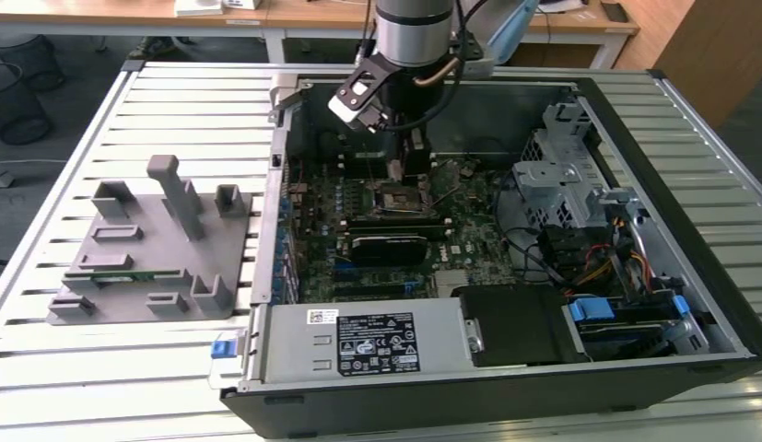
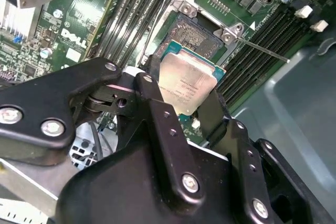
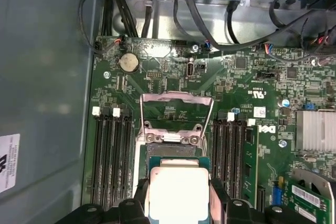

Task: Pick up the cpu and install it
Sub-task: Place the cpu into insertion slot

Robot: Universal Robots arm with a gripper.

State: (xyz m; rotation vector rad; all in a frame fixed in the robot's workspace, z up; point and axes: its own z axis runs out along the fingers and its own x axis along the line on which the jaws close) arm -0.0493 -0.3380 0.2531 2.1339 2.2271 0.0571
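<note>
- While I watch remotely, the gripper [image 2: 181,92] has its two black fingers [image 2: 153,95] clamped on opposite edges of the cpu [image 2: 186,83], whose silver top faces the camera.
- In both wrist views the cpu [image 3: 178,192] hangs over the near part of the open socket [image 2: 195,32]. I cannot tell whether it touches the socket.
- The load plate [image 3: 176,109] is swung up and back from the socket, and the thin wire lever [image 2: 262,51] sticks out to one side.
- Faint grey print runs across the cpu's top, too small for me to read.
- The green motherboard [image 3: 157,77] carries white silk-screened lettering, a maker's logo and a small white sticker [image 3: 260,112].
- A round coin cell [image 3: 128,62] sits beyond the socket, and black memory slots [image 3: 110,156] flank the socket on both sides.
- A white printed label [image 3: 6,161] is stuck on the grey case wall beside the board.
- In the exterior view I see the arm reaching down into the open computer case [image 1: 479,405], ending above the socket.
- The power supply [image 1: 356,336] at the case's front wears a large black-and-white label and a small white barcode sticker [image 1: 322,316].
- On the exterior view's left a grey fixture [image 1: 147,249] stands on the slatted table [image 1: 61,368], with a long narrow green memory stick [image 1: 123,273] lying in it.
</note>
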